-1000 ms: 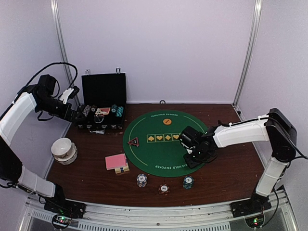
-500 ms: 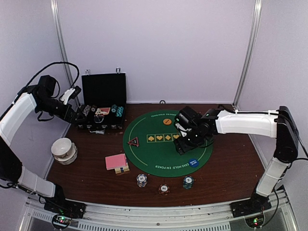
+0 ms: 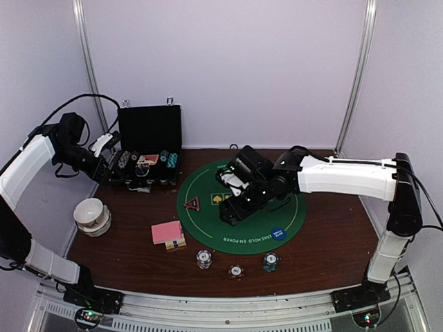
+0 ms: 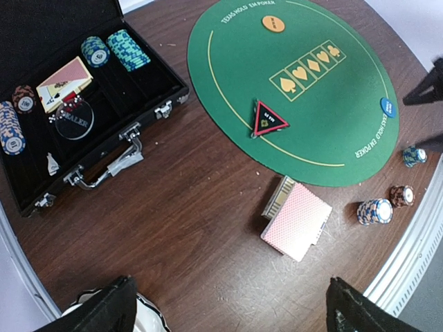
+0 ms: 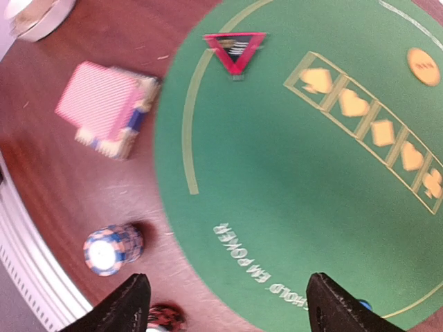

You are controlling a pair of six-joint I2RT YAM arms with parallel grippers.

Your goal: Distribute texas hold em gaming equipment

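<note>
Right hand [image 5: 225, 304], fingers apart and empty, hangs over mat [image 3: 208, 232] centre. Blue button [image 3: 277, 234] sits lower right on mat, chips [image 3: 270, 261] below it, likely marking seats. Left hand [image 4: 228, 315] apart beside case [image 3: 149, 131], upper left.

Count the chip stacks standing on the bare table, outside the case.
3, in a row on the wood by the near edge of the green mat: pale stack left, reddish stack middle, teal stack right. More chips sit inside the black case.

Matt green felt mat [image 4: 235, 76] on a scuffed wood table [image 4: 194, 228]; left of the mat, a black case [image 4: 41, 28] with shiny metal latches [image 4: 164, 108]; plastic-looking poker chips [image 4: 374, 211] near the mat's edge.
</note>
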